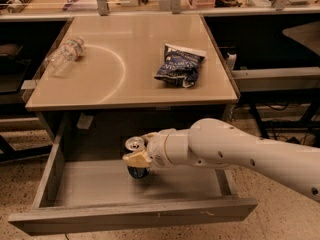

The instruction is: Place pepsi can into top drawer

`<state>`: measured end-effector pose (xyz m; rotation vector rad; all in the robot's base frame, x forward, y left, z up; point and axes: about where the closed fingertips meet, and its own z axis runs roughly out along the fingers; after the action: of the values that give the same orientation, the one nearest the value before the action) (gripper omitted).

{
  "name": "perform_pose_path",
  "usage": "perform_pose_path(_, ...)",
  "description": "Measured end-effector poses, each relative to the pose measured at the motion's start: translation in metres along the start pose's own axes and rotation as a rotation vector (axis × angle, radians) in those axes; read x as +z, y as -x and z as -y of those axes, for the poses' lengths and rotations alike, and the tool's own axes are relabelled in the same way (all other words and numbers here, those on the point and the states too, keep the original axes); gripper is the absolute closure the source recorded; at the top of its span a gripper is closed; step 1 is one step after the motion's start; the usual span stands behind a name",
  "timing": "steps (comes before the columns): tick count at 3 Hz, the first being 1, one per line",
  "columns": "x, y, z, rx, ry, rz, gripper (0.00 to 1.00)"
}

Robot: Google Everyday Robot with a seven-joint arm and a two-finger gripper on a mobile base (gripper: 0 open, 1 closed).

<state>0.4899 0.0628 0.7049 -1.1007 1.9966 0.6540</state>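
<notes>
The pale tan tabletop (135,84) fills the upper middle of the frame, with a faint curved white line drawn across its left half. Below it, the top drawer (130,216) stands pulled out toward the bottom of the frame. Its flat grey front panel runs along the lower edge and its pale grey floor is open to view.

A thick white robot arm (240,151) reaches in from the lower right, crossing over the drawer's right side toward its centre.

On the tabletop, right of centre, lies a crumpled dark blue and white snack bag (179,65). Well apart from it, near the tabletop's left edge, a clear plastic water bottle (64,55) lies on its side.

The end effector (137,157) sits at the arm's left tip, inside the drawer just left of centre, and it is closed around the pepsi can (137,172). The can stands upright in that grip, its silver top showing above a tan finger (135,159) and its dark base low over the drawer floor. Whether the base touches the floor cannot be told.
</notes>
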Motion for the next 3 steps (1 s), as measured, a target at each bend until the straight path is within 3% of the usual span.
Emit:
perform_pose_path(1,0.005,-0.003,0.017,-0.035,-0.025,-0.007,1.00)
perform_pose_path(3,0.014,-0.021,0.032,-0.008,-0.068,0.001,1.00)
